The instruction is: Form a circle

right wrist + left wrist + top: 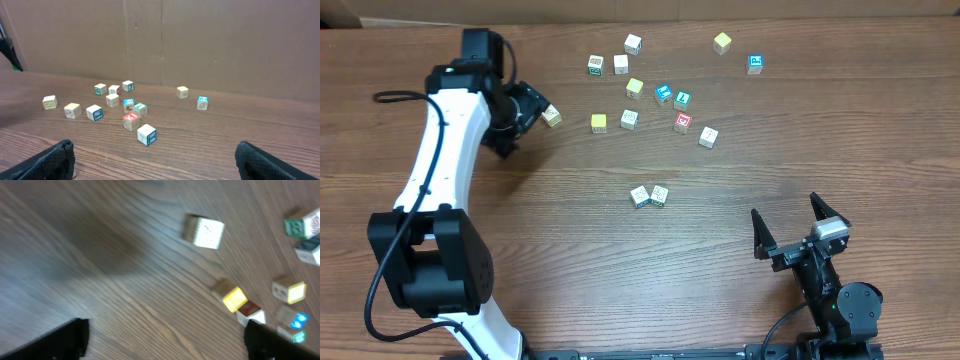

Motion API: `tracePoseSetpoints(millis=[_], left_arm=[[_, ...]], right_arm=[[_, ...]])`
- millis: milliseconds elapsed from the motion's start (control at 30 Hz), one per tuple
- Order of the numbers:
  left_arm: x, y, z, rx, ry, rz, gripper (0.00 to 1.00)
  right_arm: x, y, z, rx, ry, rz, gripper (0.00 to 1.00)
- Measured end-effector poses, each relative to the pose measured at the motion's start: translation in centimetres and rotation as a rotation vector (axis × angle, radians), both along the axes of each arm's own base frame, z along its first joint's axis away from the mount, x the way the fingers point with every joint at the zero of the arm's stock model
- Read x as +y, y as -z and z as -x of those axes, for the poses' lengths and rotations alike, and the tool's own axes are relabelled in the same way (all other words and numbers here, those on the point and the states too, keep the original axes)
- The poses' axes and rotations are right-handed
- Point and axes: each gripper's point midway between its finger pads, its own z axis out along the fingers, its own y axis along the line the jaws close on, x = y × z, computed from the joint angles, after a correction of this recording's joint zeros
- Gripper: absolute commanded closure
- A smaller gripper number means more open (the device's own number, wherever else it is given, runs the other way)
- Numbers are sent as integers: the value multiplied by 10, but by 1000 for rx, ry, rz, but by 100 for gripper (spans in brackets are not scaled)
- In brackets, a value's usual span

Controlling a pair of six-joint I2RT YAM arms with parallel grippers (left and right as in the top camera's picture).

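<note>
Circle [683, 122]: no closed ring; a loose clump of small picture cubes on the far middle of the table, well apart from both grippers.
Left jaws: spread wide, nothing between them.
Left gripper [166, 327]: well above bare wood at the far left, facing the cubes.
Lone cream cube [551, 115]: flat on the wood just beyond the left fingertips, not between them; printed face too blurred to read in the wrist view.
Right jaws: spread wide, empty.
Right gripper [786, 210]: at the near right of the table, facing the far side, well apart from every cube.
Red-faced cube [130, 120]: on the near side of the clump.
Teal-faced cube [682, 99]: just behind the red-faced one, close but whether touching cannot be told.
Blue-faced cube [663, 93]: just beside the teal-faced one, on its left in the overhead view.
Pale cube [708, 136]: near the red-faced one, to its right and slightly nearer, apart from it.
Paired cubes [640, 196]: two side by side, touching or nearly so, mid-table between the clump and the near edge.
Yellow cubes [598, 122]: one left of the clump, another far right at the back.
Table [570, 260]: dark wood grain.
Brown board [200, 40]: upright behind the far edge.
</note>
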Motion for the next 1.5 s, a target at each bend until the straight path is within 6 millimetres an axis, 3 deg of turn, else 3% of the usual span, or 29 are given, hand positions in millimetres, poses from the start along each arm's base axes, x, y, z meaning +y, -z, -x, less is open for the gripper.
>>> tracePoseSetpoints(millis=[100,367,533,833,900,1000,1133,1267,1500], left_arm=[[12,1,1,5,-10,-15,0],[14,1,1,3,-9,-20,0],[14,1,1,3,-10,-23,0],[14,1,1,3,-10,-23,0],[14,1,1,3,-10,-23,0],[14,1,1,2,-10,-23,0],[15,1,1,3,-10,-24,0],[15,0,1,1,-11,-26,0],[16,1,1,3,-12,-30,0]], right_arm=[[0,0,0,-2,0,0,0],[1,-16,1,-65,-4,-3,0],[16,-34,8,-129,-105,-51,0],[30,-2,11,66,-183,-191,0],[27,-4,11,88,-164,-214,0],[19,-37,15,72,-119,-240,0],[11,-108,23,56,-75,-254,0],[8,-163,21,121,-47,-261,0],[9,-236,-16,377,-8,-259,0]])
